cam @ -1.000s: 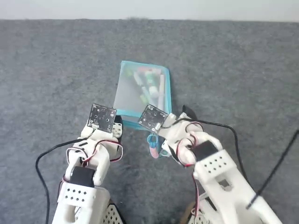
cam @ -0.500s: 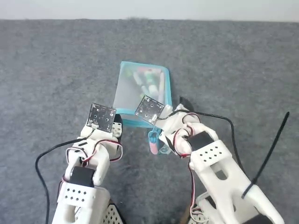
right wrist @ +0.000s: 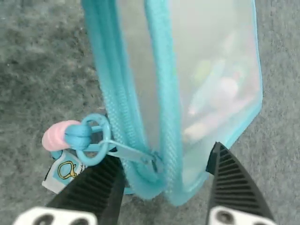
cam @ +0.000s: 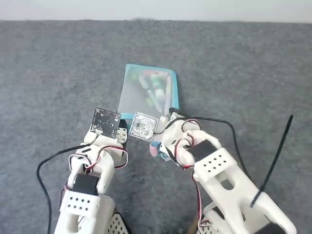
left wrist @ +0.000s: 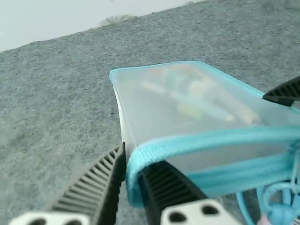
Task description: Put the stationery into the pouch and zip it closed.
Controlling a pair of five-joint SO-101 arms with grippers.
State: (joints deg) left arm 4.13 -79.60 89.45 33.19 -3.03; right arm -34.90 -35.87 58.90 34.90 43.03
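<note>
Teal-edged and translucent, the pouch (cam: 148,95) lies on the grey worktop (cam: 243,73), stationery (cam: 156,90) inside — zipping is in hand. Left pincer (left wrist: 133,185) pinches the zip edge; right pincer (right wrist: 161,187) gapes wide astride the slider end and likely must next nip the zip pull (right wrist: 101,140) and draw it along.

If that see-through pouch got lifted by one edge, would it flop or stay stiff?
Probably floppy: the pouch is thin film that bends where the left gripper pinches its zipper edge. Likely light, holding a few pens, which might slide inside.
</note>
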